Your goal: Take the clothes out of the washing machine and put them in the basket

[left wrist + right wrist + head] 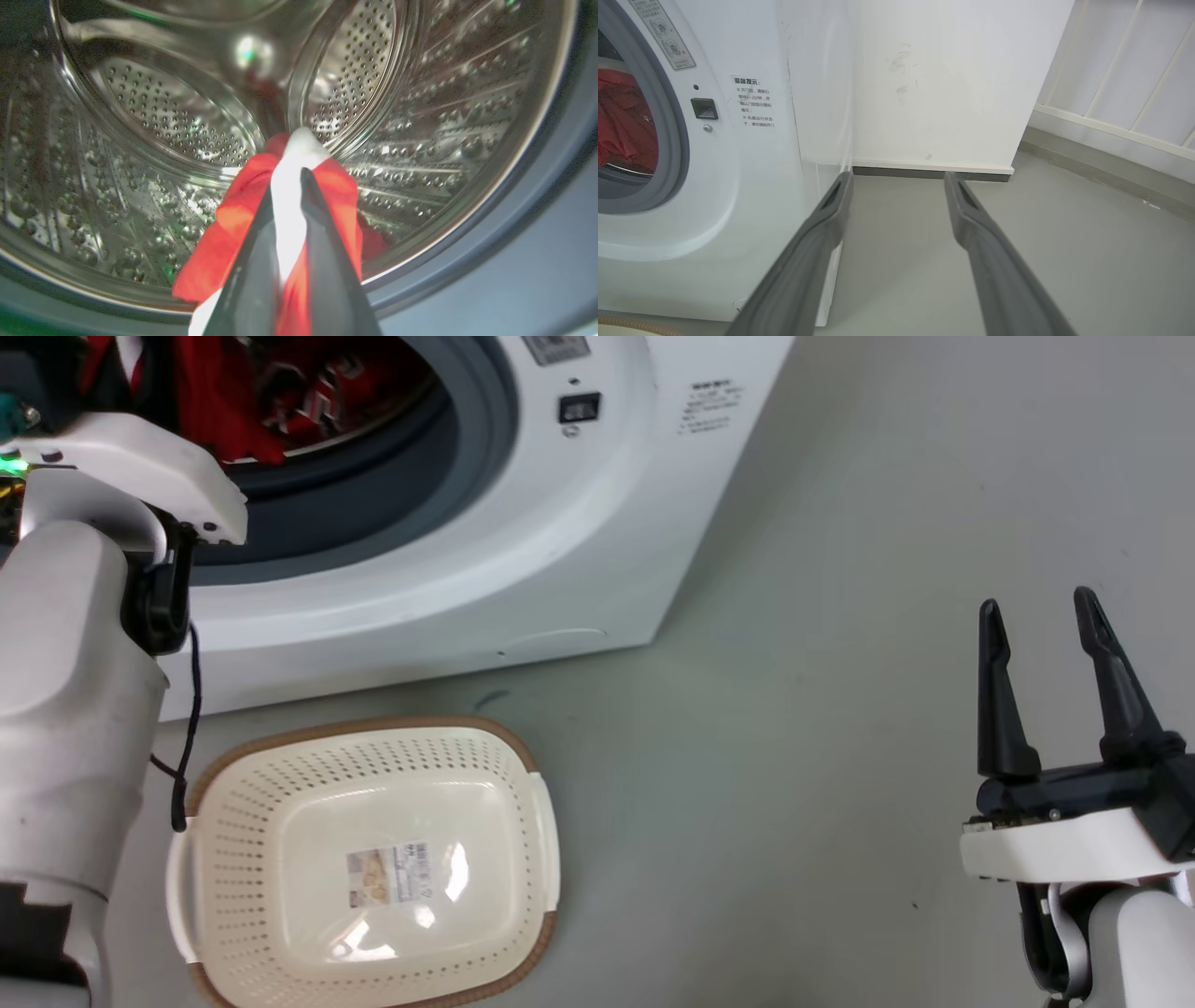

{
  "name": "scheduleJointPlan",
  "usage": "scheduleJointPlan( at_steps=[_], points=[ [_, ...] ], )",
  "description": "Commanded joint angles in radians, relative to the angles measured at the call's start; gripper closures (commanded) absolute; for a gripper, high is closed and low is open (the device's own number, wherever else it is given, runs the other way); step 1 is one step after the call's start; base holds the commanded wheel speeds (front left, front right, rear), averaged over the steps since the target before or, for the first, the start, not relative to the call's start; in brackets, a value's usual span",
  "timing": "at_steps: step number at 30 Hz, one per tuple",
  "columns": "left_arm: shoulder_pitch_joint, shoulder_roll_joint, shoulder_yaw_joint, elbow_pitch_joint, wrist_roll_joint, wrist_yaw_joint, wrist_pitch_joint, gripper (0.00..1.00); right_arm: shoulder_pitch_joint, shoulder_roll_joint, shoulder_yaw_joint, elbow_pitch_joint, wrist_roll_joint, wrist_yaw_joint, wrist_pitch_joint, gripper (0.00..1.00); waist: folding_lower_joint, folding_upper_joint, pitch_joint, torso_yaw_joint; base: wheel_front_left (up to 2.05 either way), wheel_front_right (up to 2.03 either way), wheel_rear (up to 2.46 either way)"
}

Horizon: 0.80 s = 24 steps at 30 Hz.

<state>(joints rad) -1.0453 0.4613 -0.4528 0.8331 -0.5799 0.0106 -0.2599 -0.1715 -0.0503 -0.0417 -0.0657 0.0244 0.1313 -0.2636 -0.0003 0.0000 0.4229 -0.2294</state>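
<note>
The washing machine stands open, with red clothes lying in its drum. In the left wrist view my left gripper is inside the steel drum, shut on a red garment with a broad white stripe that hangs down from the fingers. My left forearm reaches up into the door ring. The cream basket sits on the floor in front of the machine with nothing in it but a label. My right gripper hovers open to the right of the machine, holding nothing.
In the right wrist view the right gripper points at a white wall beside the washing machine. Grey floor lies between basket and right arm. A black cable hangs from the left arm over the basket's left edge.
</note>
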Motion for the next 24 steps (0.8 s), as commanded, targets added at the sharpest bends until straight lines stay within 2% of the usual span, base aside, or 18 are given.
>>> scheduleJointPlan(
  at_steps=[1,8,15,24],
  points=[
    [0.044,-0.007,0.039,-0.062,0.013,0.014,-0.007,1.00,0.017,0.001,-0.001,0.000,-0.007,-0.001,-0.002,0.00,0.0003,0.0000,-0.058,0.053,0.00,0.00,0.00],
    [0.259,-0.052,0.170,-0.317,0.109,0.035,-0.006,1.00,0.040,0.000,-0.017,0.009,-0.031,-0.001,-0.002,0.00,0.0003,0.0000,-0.132,0.096,0.00,0.00,0.00],
    [0.456,-0.112,0.232,-0.501,0.192,0.005,-0.006,1.00,0.071,0.000,-0.027,0.021,-0.047,-0.001,-0.002,0.00,0.0003,0.0000,-0.201,0.138,0.00,0.00,0.00],
    [0.717,-0.140,0.236,-0.685,0.231,-0.040,-0.004,1.00,0.097,0.000,-0.041,0.027,-0.049,-0.001,-0.002,0.00,0.0003,0.0000,-0.246,0.180,0.00,0.00,0.00]
  ],
)
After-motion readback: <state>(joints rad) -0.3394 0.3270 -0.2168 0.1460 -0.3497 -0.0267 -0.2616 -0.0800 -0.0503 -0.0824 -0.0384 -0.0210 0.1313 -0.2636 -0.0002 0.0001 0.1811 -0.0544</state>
